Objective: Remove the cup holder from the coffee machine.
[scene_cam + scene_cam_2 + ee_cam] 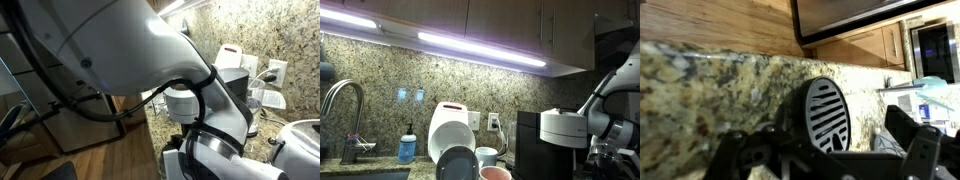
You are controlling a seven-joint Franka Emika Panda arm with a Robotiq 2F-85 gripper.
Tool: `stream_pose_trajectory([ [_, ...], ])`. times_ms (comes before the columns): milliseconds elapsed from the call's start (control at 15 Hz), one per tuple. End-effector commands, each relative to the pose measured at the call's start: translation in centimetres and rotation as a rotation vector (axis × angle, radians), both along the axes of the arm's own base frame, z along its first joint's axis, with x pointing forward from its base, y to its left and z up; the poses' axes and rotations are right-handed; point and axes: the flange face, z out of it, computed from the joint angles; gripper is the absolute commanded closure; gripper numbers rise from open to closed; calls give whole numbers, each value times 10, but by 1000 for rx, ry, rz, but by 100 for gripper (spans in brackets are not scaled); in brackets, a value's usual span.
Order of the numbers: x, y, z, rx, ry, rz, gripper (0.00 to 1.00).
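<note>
We see the cup holder (826, 112) straight ahead of the end effector (826, 150), between its spread fingers, with neither visibly touching it. Its grated face is turned toward the wrist camera and carries no cup. Being round, it offers no preferred axis. The end effector hangs just beside the coffee machine (542, 140).

**No legible text in any view**

No text, brand, number or sign can be read in the pictures. In the wrist view, no mark can be made out on the small round black plastic cup holder with the grated top (826, 112), seen just ahead of the gripper (830, 152). In an exterior view, the tall black boxy coffee machine with the silver-grey domed head (532, 140), beside the gripper, is shown too small for lettering to be read.
</note>
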Motion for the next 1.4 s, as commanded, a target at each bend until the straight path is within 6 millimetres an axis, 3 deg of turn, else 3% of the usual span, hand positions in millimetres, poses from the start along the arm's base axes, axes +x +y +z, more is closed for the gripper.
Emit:
stream_pose_trajectory([
  [0,6,5,0,-22,-24,1,0],
  [1333,8,12,0,-4,-53,-7,0],
])
